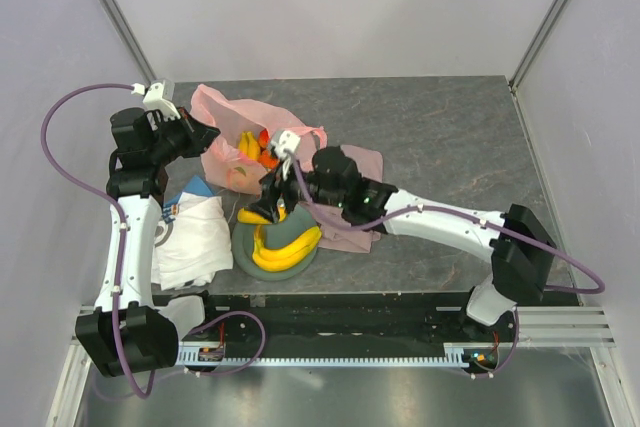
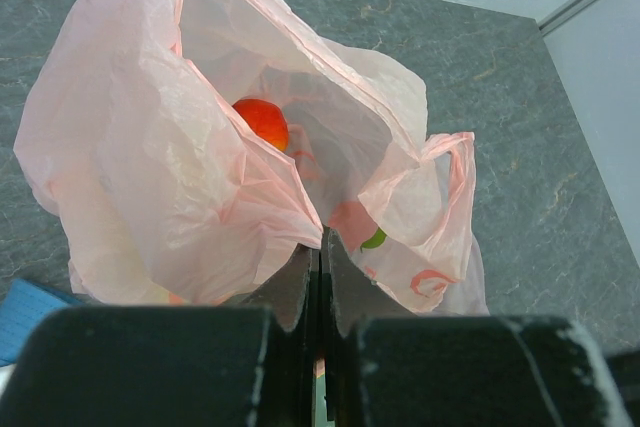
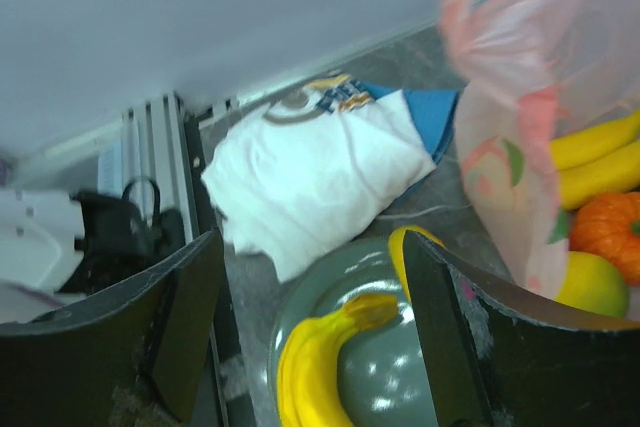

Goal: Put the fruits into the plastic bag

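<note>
Closest to the arm bases, the grey-green plate (image 3: 392, 379) sits near the table's front edge. A bunch of bananas (image 3: 315, 357) curls on it, and a smaller yellow fruit (image 3: 408, 252) lies at its far rim, too blurred to name. The right gripper (image 3: 312, 242) hangs over them with its fingers spread wide and nothing between them.

The step in hand looks like picking up the smaller yellow fruit. It would go best if the fingers straddle the fruit near the middle, come down almost to the plate, and close slowly. The smooth skin may slide, or the fruit may tip.

Just beyond the plate the plastic bag (image 2: 150, 147) stands open, with an orange-red fruit (image 2: 262, 122) and a small green one (image 2: 374, 239) inside. The left gripper (image 2: 320, 259) is pinched together on the bag's rim, holding the mouth up. The carry should clear that rim and go well inside before release.

The table (image 1: 430, 137) is dark grey, stone-patterned and matt. A white cloth (image 1: 195, 237) lies left of the plate, and a dusty-pink cloth (image 1: 372, 160) lies under the right arm. Plain pale walls (image 1: 330, 7) close in three sides.
</note>
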Robot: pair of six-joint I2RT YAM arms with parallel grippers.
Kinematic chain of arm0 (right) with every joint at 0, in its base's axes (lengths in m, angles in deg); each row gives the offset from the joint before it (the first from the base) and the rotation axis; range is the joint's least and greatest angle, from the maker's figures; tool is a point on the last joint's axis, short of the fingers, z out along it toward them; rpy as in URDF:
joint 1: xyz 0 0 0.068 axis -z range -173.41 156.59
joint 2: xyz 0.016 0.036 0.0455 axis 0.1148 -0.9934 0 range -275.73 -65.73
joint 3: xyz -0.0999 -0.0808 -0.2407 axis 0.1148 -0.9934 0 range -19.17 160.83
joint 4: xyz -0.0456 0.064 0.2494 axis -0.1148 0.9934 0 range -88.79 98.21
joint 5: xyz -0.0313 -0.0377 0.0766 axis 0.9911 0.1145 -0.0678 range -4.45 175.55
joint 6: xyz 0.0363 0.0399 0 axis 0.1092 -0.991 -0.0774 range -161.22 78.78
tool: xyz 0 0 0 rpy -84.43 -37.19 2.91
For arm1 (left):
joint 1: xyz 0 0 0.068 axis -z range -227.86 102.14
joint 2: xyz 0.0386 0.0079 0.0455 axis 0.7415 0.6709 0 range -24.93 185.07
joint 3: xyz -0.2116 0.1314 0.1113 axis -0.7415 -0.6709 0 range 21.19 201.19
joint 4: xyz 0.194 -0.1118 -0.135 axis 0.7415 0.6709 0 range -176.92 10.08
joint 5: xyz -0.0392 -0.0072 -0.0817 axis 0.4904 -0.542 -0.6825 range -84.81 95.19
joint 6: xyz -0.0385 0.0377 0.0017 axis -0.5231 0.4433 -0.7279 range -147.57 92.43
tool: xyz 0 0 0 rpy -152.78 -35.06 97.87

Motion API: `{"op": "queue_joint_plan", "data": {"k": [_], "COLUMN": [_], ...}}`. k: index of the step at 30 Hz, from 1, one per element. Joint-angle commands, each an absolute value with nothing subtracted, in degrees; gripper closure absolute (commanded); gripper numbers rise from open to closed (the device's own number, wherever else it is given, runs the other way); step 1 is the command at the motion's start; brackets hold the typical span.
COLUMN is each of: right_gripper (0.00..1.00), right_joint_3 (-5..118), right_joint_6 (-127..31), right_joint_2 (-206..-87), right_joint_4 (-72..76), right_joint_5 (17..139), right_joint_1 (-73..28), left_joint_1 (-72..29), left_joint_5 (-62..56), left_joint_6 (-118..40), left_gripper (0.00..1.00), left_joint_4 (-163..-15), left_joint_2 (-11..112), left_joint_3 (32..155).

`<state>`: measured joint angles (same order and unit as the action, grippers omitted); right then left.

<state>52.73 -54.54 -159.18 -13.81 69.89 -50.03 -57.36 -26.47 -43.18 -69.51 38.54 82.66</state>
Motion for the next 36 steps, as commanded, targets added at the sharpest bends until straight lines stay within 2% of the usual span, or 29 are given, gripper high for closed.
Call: {"op": "queue_joint_plan", "data": {"k": [1,5,12,21,36], "right_gripper": [0.19,0.17,0.13,0.11,0.11], "right_joint_3": [49.66,48.60,47.80,50.70,52.11], "right_joint_6": [-39.14,-33.14,-27.51,-22.68,-18.55], "right_joint_2": [-156.08,-157.31,-159.94,-165.65,-171.10], "right_joint_4": [-5.48,3.03,7.45,9.91,10.79], "right_joint_5": [77.28,85.19,96.27,96.54,98.29], "right_joint_1": [-56.41,-59.93,-64.51,-68.29,-68.73], "left_joint_1": [-57.09,-57.18,-57.18,-57.18,-57.18], "left_joint_5": [-26.98,-27.24,-27.33,-27.07,-26.98], "left_joint_6": [-43.65,-43.91,-44.00,-44.00,-43.91], "left_gripper": [0.98,0.98,0.98,0.98,0.98], "left_joint_4": [-71.71,-71.80,-72.07,-72.24,-72.24], "left_joint_2": [38.09,38.09,38.27,38.27,38.27], "left_joint_3": [82.36,82.28,82.10,82.01,82.01]}}
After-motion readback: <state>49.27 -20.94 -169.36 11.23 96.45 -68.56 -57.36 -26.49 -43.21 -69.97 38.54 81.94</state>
